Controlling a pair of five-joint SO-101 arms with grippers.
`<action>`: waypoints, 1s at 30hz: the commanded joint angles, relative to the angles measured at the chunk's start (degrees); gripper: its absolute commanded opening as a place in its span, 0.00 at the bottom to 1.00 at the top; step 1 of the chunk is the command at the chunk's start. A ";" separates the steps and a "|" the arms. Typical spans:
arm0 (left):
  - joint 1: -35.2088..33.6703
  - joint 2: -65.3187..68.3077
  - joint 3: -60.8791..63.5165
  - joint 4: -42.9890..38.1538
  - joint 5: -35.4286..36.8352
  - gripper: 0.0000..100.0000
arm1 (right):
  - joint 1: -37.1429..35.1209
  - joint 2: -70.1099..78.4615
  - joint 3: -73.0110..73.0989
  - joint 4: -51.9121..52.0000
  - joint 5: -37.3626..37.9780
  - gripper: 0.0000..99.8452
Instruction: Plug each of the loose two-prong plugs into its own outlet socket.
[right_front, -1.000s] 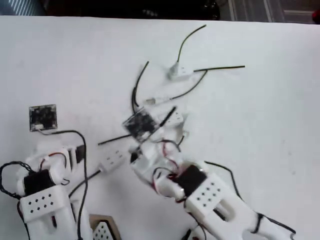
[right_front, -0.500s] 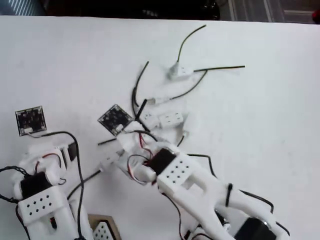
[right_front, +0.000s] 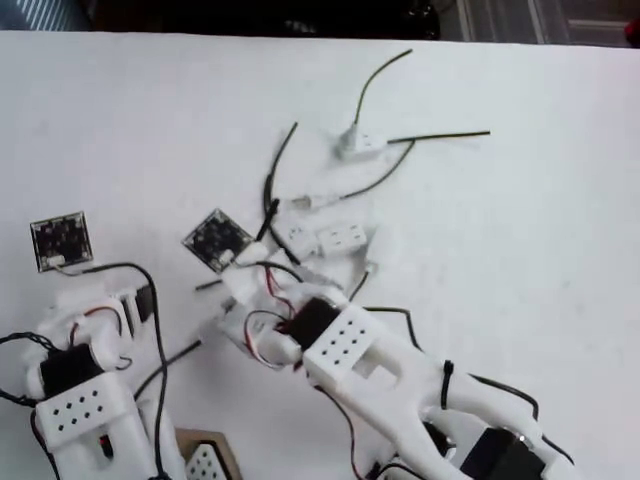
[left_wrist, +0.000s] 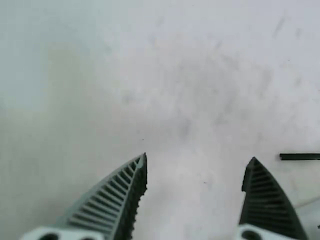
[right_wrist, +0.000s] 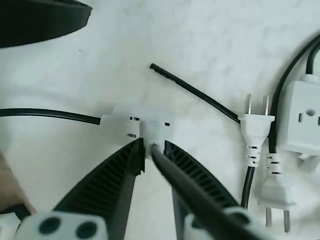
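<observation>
In the right wrist view my right gripper (right_wrist: 148, 145) is shut on a white two-prong plug (right_wrist: 156, 131), whose black cord runs back along one finger. The plug's front end meets a small white outlet socket (right_wrist: 122, 125) with a black cable. Two loose white plugs (right_wrist: 256, 125) (right_wrist: 276, 194) lie nearby, beside another socket block (right_wrist: 300, 115). From above, the right arm (right_front: 340, 345) is over the socket (right_front: 215, 320) at the front left. My left gripper (left_wrist: 197, 160) hangs open over bare table.
A white socket strip (right_front: 330, 238) lies mid-table, and a further socket (right_front: 358, 140) with black cords lies behind it. Loose black cables (right_front: 275, 170) curl around them. The left arm (right_front: 85, 340) stands at the front left. A cable end (left_wrist: 300, 156) lies by the left gripper.
The right arm has moved a little further left, over the front-left socket. The left arm's wrist shifted slightly left, then held still.
</observation>
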 joint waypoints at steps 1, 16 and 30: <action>-0.31 -0.75 -0.18 -0.79 0.35 0.30 | 0.57 -0.13 -2.29 -0.84 -0.26 0.02; -0.22 -0.75 0.35 -0.97 0.09 0.30 | 1.98 6.64 -3.78 -1.27 -0.18 0.02; -0.22 -0.75 0.35 -0.88 0.09 0.30 | 1.54 7.08 -3.52 -1.54 -0.53 0.02</action>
